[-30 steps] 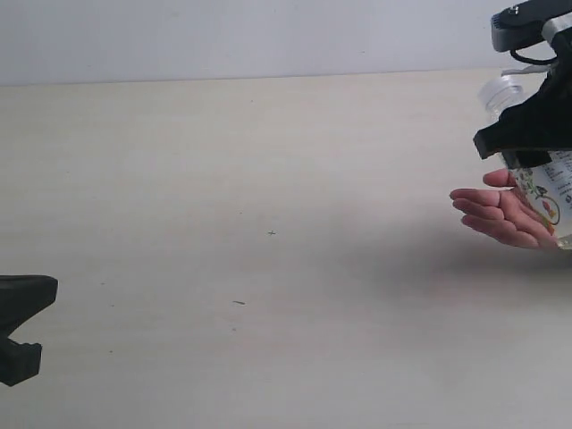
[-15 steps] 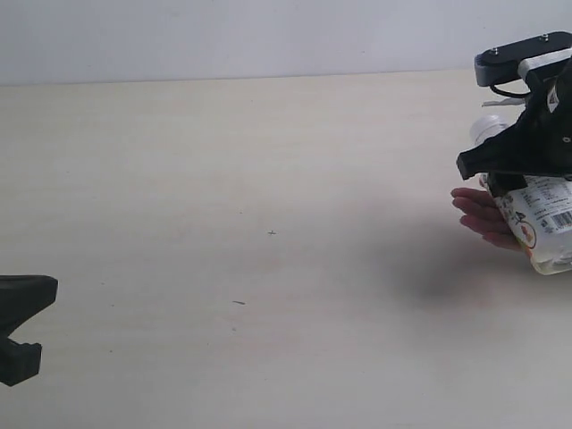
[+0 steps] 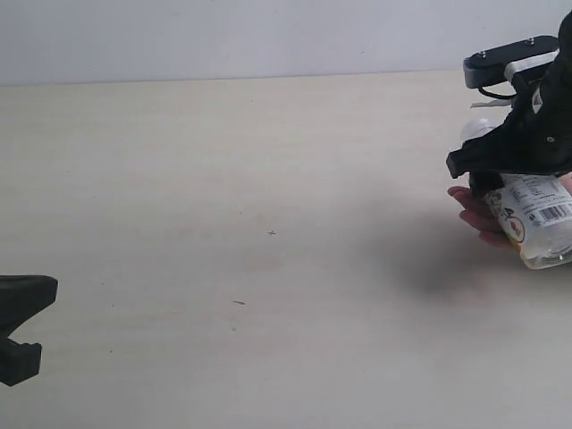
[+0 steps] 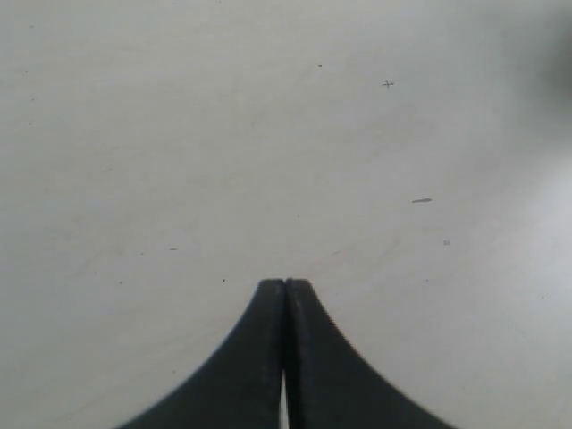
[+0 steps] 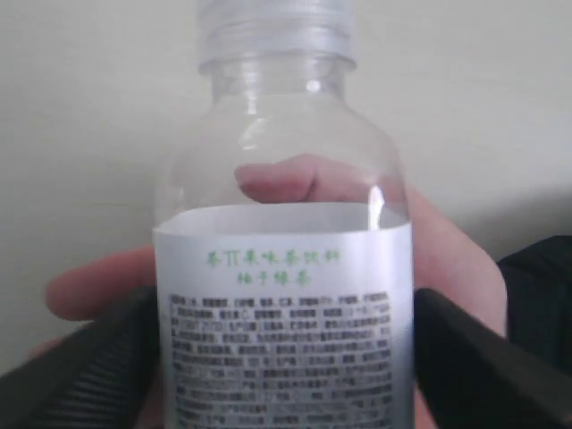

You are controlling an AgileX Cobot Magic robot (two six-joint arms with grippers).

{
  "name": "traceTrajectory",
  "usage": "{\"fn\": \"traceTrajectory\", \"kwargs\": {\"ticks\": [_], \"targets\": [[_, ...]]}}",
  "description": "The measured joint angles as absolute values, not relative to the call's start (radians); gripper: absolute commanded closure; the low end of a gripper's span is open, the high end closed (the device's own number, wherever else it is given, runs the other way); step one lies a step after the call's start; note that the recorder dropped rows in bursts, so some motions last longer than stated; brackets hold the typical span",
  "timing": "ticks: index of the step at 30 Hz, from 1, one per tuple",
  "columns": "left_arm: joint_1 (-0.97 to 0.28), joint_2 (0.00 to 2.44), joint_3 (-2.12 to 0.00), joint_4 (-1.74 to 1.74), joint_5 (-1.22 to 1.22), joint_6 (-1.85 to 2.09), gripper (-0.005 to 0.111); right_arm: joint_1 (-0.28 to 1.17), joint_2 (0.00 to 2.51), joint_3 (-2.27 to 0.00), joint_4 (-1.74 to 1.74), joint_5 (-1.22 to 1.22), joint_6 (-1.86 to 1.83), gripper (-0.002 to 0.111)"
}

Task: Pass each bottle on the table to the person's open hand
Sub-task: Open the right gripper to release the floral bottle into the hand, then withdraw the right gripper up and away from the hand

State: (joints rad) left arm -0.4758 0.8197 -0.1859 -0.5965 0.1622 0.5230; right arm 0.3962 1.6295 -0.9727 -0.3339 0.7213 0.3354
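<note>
- Pale table (image 3: pixel 268 179): your left claw (image 4: pixel 285 288) sits clenched, well away.
- Right claw (image 5: pixel 286 308) straddles the bottle (image 5: pixel 281 179); you cannot tell if it grips. Open hand (image 3: pixel 474 214) lies just beneath.

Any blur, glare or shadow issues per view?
Right wrist view: bottle has a green label heading that is just readable, blurred fine print and a small glare streak on the shoulder. Left wrist view: left gripper soft-edged, table specks crisp. Exterior view: even light, one soft shadow on the table beneath the hand.
</note>
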Motion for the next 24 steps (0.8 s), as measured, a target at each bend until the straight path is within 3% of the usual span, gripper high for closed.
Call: {"fn": "traceTrajectory", "kwargs": {"ticks": [8,16,19,21,24], "targets": [[-0.476,0.820,-0.186,-0.597,0.162,0.523,0.107,0.396,1.613,-0.995,-0.319,0.714,0.230,0.003],[-0.476,0.820,-0.186,-0.597,0.162,0.523,0.107,0.396,1.369,-1.036,-0.160,0.734,0.092,0.008],[-0.476,0.820,-0.186,-0.597,0.162,0.523,0.107,0.396,1.267,-1.036,-0.116,0.749,0.067,0.027],[-0.476,0.820,-0.186,-0.597,0.162,0.523,0.107,0.396,1.216,-1.036,-0.095,0.773,0.054,0.049],[-0.476,0.820,-0.186,-0.597,0.162,0.523,0.107,0.396,1.148,-1.036,-0.070,0.821,0.039,0.105]]}}
